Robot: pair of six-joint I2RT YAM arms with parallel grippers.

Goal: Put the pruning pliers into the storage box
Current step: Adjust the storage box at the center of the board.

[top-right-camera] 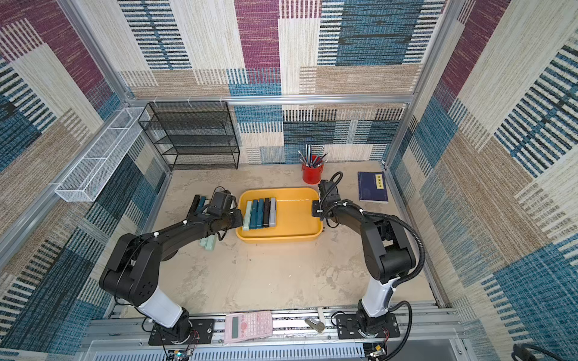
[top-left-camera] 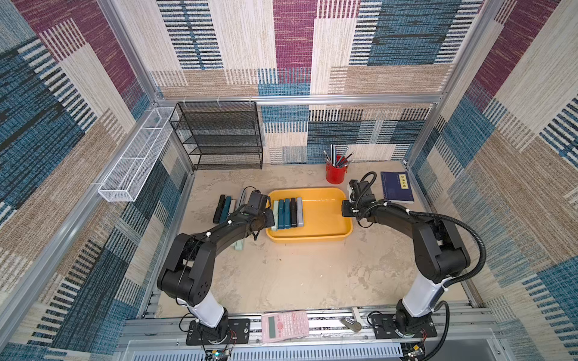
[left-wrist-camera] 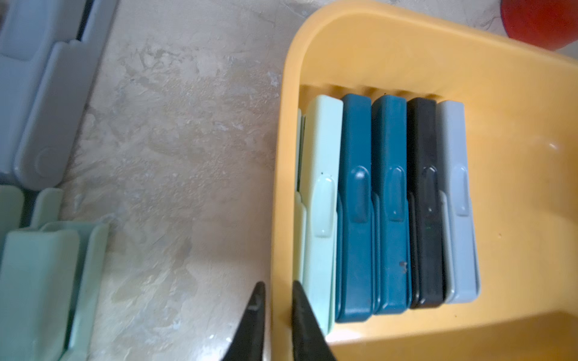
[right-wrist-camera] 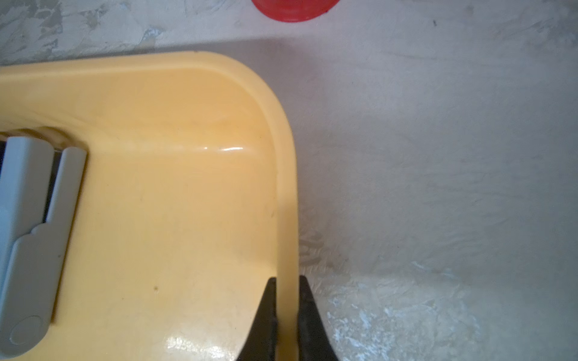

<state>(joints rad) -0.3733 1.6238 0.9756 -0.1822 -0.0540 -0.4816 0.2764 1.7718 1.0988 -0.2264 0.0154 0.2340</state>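
The right gripper (right-wrist-camera: 286, 300) pinches the storage box (top-left-camera: 312, 239) by its rim. The left gripper (left-wrist-camera: 278, 300) straddles the opposite rim, and I cannot tell whether it grips. Any shift probably needs both sides level so nothing slides. Five pruning pliers (top-left-camera: 287, 213) lie inside, with at least four outside, partly arm-hidden.

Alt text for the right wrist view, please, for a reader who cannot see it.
The right hand is shut on the rim of a shallow yellow-orange plastic tray, one black finger inside the rim and one outside. A light grey oblong pruning plier lies in the tray; a red cup shows partly on the pale mottled tabletop beyond.
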